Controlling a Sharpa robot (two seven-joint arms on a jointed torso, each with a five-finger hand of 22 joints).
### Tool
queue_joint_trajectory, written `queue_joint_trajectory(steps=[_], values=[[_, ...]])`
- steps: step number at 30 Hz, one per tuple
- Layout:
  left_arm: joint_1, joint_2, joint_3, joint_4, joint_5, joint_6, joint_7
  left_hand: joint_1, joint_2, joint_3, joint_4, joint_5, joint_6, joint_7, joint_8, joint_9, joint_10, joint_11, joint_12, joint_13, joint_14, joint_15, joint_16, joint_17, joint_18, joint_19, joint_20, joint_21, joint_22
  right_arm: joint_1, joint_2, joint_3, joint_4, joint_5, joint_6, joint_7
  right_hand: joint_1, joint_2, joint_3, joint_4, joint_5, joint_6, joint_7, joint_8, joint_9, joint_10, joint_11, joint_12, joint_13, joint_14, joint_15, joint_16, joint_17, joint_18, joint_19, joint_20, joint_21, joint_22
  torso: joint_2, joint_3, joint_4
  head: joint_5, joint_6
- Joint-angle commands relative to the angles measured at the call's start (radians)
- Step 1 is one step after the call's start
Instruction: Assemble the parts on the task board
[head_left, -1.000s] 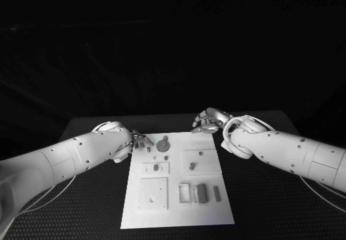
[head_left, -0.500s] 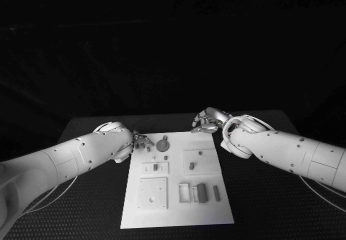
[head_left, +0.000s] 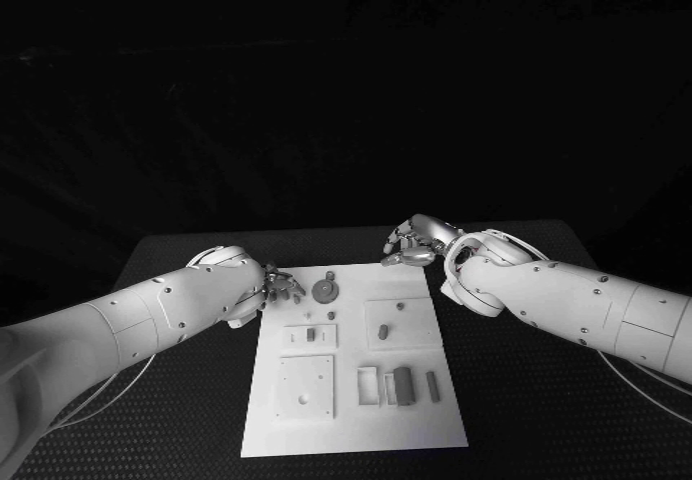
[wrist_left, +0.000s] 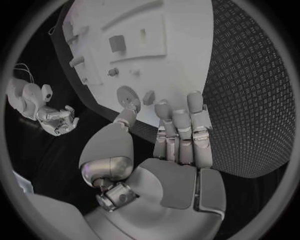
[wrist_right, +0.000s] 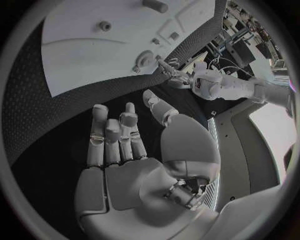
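We saw the white board (head_left: 353, 360) lying mid-table (head_left: 534, 400) with small grey parts on it, a round disc (head_left: 327, 291) near its far edge. The left hand (head_left: 277, 285) hovered just beside that disc, fingers apart, holding nothing. The right hand (head_left: 415, 243) hung beyond the board's far corner, fingers loosely apart and empty.

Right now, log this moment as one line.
left hand: open, at round part | right hand: open, above task board far edge | nothing held

Left hand (head_left: 277, 284) and right hand (head_left: 413, 244) flanking task board (head_left: 346, 400).
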Motion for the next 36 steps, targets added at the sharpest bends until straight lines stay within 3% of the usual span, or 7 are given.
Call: queue_joint_trajectory(steps=[1, 23, 25, 28, 32, 36], values=[[-0.005, 0.008, 0.000, -0.004, 0.000, 0.008, 0.019, 0.011, 0.006, 0.010, 0.001, -0.001, -0.008, 0.014, 0.006, -0.001, -0.005, -0.002, 0.007, -0.002, 0.002, -0.004, 0.006, -0.002, -0.001, 0.007, -0.002, -0.002, 0.018, 0.000, 0.001, 0.001, 0.002, -0.002, 0.007, 0.007, -0.010, 0.002, 0.001, 0.004, 0.006, -0.001, 0.006, -0.006, 0.001, -0.004, 0.003, 0.004, -0.001, 0.001, -0.005, 0.001, -0.001, 0.014, -0.008, 0.001, -0.001, -0.001, 0.000, -0.0008, 0.0006, 0.000, 0.000], [-0.009, 0.010, 0.000, -0.014, 0.026, -0.009, 0.034, 0.068, 0.057, 0.026, -0.035, -0.003, -0.007, 0.013, 0.015, -0.005, -0.004, -0.003, 0.017, -0.011, 0.006, -0.005, 0.012, -0.011, -0.004, 0.012, -0.003, 0.002, 0.021, 0.000, 0.003, 0.001, -0.001, -0.002, 0.016, 0.005, -0.012, 0.002, 0.001, 0.005, 0.006, -0.001, 0.006, -0.006, 0.001, -0.004, 0.003, 0.004, -0.001, 0.001, -0.005, 0.002, -0.001, 0.014, -0.008, 0.001, -0.001, -0.001, 0.000, -0.0010, 0.0004, 0.003, -0.003], [-0.009, 0.011, 0.000, -0.014, 0.029, -0.007, 0.036, 0.090, 0.046, 0.051, -0.025, -0.031, -0.007, 0.013, 0.016, -0.006, -0.004, -0.003, 0.018, -0.013, 0.006, -0.004, 0.012, -0.013, -0.004, 0.014, -0.003, 0.002, 0.019, 0.000, 0.003, 0.001, -0.001, -0.002, 0.017, 0.005, -0.012, 0.002, 0.001, 0.005, 0.006, -0.001, 0.006, -0.006, 0.001, -0.005, 0.003, 0.004, -0.002, 0.001, -0.005, 0.002, -0.001, 0.014, -0.008, 0.001, -0.001, -0.001, 0.000, -0.0009, 0.0001, 0.003, -0.002], [-0.009, 0.011, 0.000, -0.014, 0.033, -0.005, 0.036, 0.112, 0.044, 0.082, -0.013, -0.032, -0.007, 0.014, 0.018, -0.007, -0.004, -0.002, 0.019, -0.016, 0.007, -0.004, 0.013, -0.015, -0.005, 0.016, -0.002, 0.002, 0.019, 0.000, 0.003, 0.001, -0.001, -0.002, 0.018, 0.005, -0.012, 0.002, 0.001, 0.005, 0.006, -0.002, 0.006, -0.006, 0.001, -0.005, 0.003, 0.004, -0.002, 0.001, -0.005, 0.002, -0.002, 0.014, -0.008, 0.001, -0.001, -0.001, 0.000, -0.0005, 0.0006, 0.003, -0.002], [-0.009, 0.010, 0.000, -0.013, 0.036, -0.004, 0.038, 0.146, 0.061, 0.108, -0.019, -0.031, -0.005, 0.013, 0.021, -0.007, -0.003, -0.002, 0.021, -0.017, 0.008, -0.004, 0.015, -0.017, -0.005, 0.017, -0.003, 0.004, 0.020, 0.000, 0.003, 0.001, -0.002, -0.002, 0.019, 0.004, -0.012, 0.002, 0.001, 0.005, 0.006, -0.002, 0.006, -0.006, 0.001, -0.005, 0.003, 0.004, -0.002, 0.001, -0.005, 0.002, -0.002, 0.014, -0.009, 0.001, -0.001, -0.001, 0.000, -0.0005, 0.0005, 0.003, -0.003], [-0.010, 0.006, 0.001, -0.010, 0.041, 0.003, 0.039, 0.233, 0.089, 0.176, -0.037, -0.031, 0.007, 0.008, 0.031, -0.004, -0.001, -0.007, 0.024, -0.020, 0.010, -0.008, 0.016, -0.019, -0.004, 0.019, -0.004, 0.005, 0.021, 0.000, 0.004, 0.001, -0.002, -0.002, 0.019, 0.005, -0.013, 0.002, 0.001, 0.005, 0.006, -0.002, 0.007, -0.007, 0.001, -0.005, 0.003, 0.004, -0.002, 0.001, -0.005, 0.002, -0.002, 0.014, -0.009, 0.002, -0.001, -0.001, 0.000, -0.0001, -0.0001, 0.003, -0.002]])
